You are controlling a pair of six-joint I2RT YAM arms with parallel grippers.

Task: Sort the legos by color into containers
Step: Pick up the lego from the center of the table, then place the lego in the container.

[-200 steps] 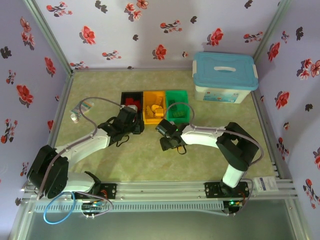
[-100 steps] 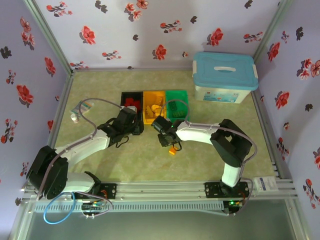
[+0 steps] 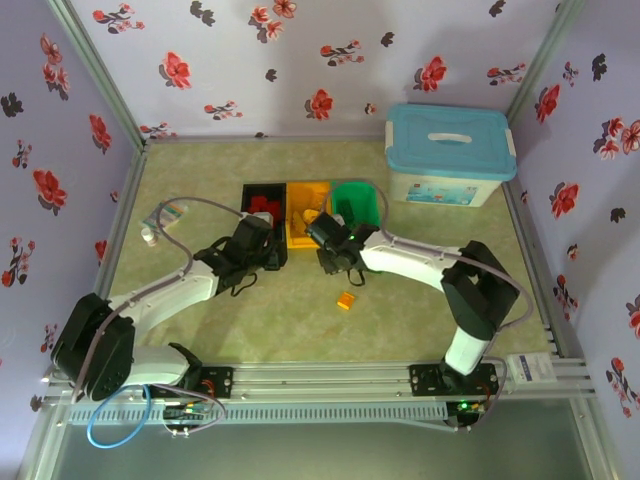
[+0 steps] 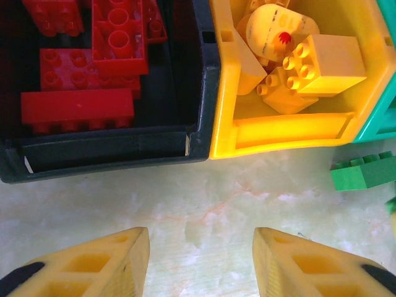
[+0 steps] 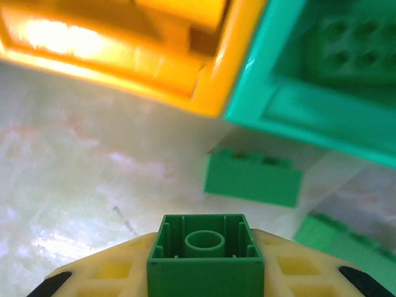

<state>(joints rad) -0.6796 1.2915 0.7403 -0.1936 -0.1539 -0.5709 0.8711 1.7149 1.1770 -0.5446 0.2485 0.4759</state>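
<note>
Three containers stand side by side: a black bin with red legos, a yellow bin with yellow legos, and a green bin. My right gripper is shut on a small green square lego just in front of the yellow bin and the green bin. Two green legos lie on the table by the green bin. A yellow-orange lego lies loose on the table. My left gripper hangs open over bare table before the black bin.
A large white box with a light-blue lid stands at the back right. A small white object lies at the left edge. Flowered walls enclose the table on three sides.
My right gripper has shut on the green lego and moved from mid-table back toward the bins, uncovering the yellow-orange lego. The left arm has stayed put.
</note>
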